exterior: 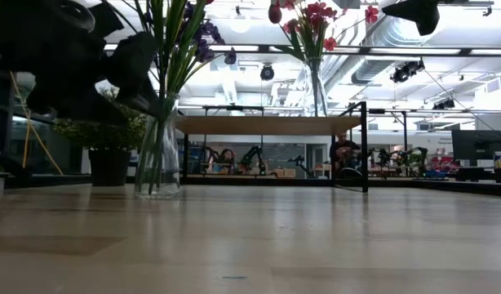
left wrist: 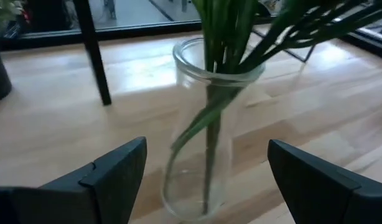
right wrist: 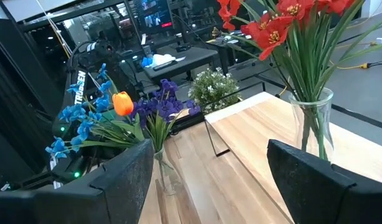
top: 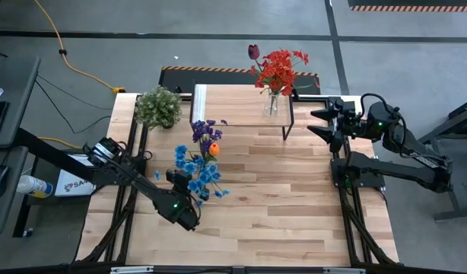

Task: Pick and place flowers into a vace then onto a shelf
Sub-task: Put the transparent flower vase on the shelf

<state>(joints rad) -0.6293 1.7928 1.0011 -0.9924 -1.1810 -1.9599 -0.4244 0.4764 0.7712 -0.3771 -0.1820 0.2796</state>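
Note:
A clear glass vase (left wrist: pixel 203 137) stands upright on the wood table and holds green stems. Its blue, purple and orange flowers (top: pixel 199 164) spread above it. My left gripper (left wrist: pixel 206 180) is open, one finger on each side of the vase's lower body, with a gap showing on both sides. In the low view it hangs dark beside the vase's neck (exterior: pixel 158 102). A second vase of red flowers (top: pixel 275 76) stands on the shelf (top: pixel 241 106) at the table's far side. My right gripper (top: pixel 325 125) waits open, raised near the table's right edge and facing the shelf.
A bushy pale-green potted plant (top: pixel 158 106) sits at the shelf's left end. The shelf's thin black legs (left wrist: pixel 94 56) stand just beyond the vase on the table. Bare planks lie across the table's near and right parts (top: pixel 294 205).

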